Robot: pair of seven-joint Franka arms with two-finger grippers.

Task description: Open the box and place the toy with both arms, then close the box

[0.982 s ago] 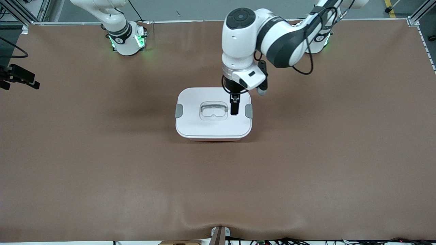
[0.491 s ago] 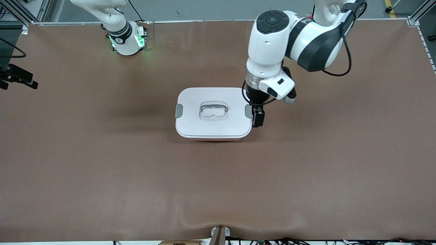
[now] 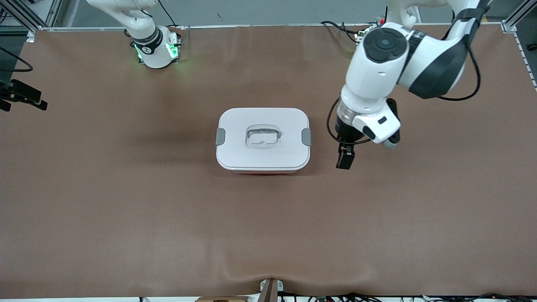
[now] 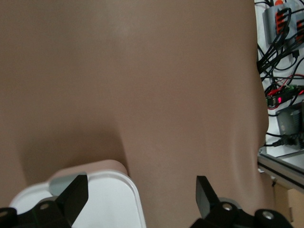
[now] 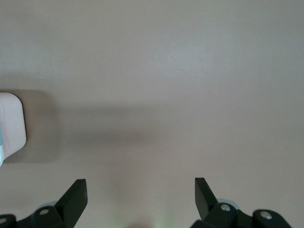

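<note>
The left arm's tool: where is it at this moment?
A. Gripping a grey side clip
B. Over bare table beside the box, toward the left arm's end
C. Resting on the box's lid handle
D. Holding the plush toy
B: the left arm's tool hangs open over the bare table, apart from the box, whose lid is on.

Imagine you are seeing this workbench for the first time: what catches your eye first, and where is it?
The box stands out first, pale with its white lid on, alone in the middle of the brown table. Next comes the big white left arm, its left gripper open over bare table beside the box, toward the left arm's end. The right gripper is open over bare table too, seen only in its wrist view.
</note>
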